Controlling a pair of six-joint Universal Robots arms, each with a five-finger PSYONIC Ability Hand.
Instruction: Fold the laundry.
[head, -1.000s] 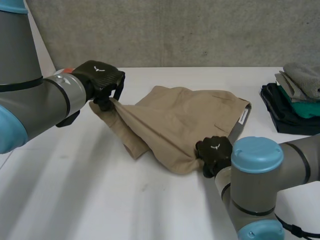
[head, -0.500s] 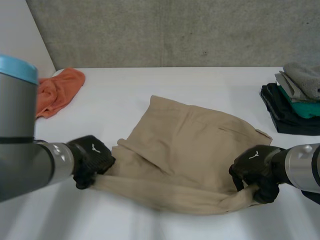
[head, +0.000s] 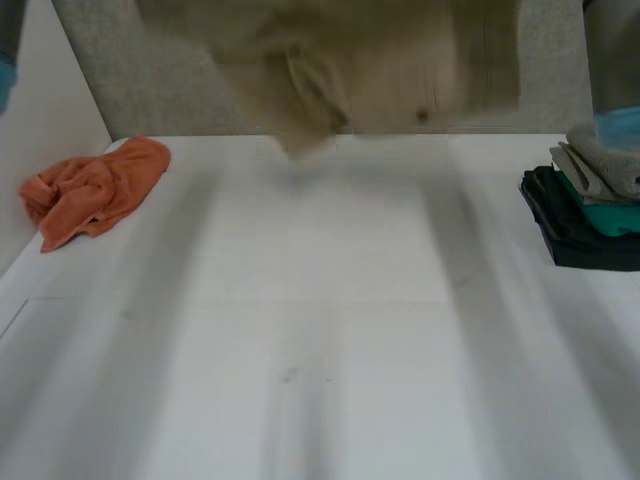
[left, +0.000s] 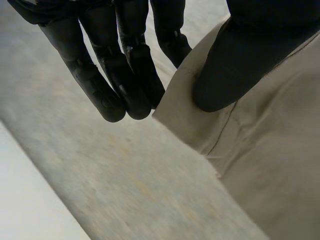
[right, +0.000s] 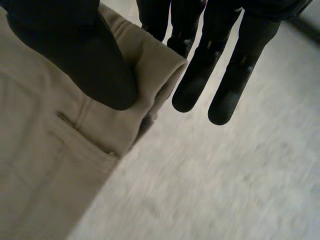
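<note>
The beige shorts (head: 370, 70) hang high above the far part of the white table (head: 320, 350), spread wide, with a bunched fold drooping lowest. In the left wrist view my left hand (left: 245, 60) pinches a hemmed corner of the beige shorts (left: 270, 165) between its thumb and straight fingers (left: 125, 85). In the right wrist view my right hand (right: 75, 55) pinches the thick band edge of the shorts (right: 45, 165) the same way, thumb on top and fingers (right: 200, 85) behind it.
A crumpled orange cloth (head: 90, 190) lies at the table's far left, near the wall. A stack of folded clothes (head: 590, 200), grey, green and dark, stands at the right edge. A grey wall runs behind the table.
Both hands have swung the shorts up off the table, from lying across the middle to hanging high at the back. The arms have risen with them.
</note>
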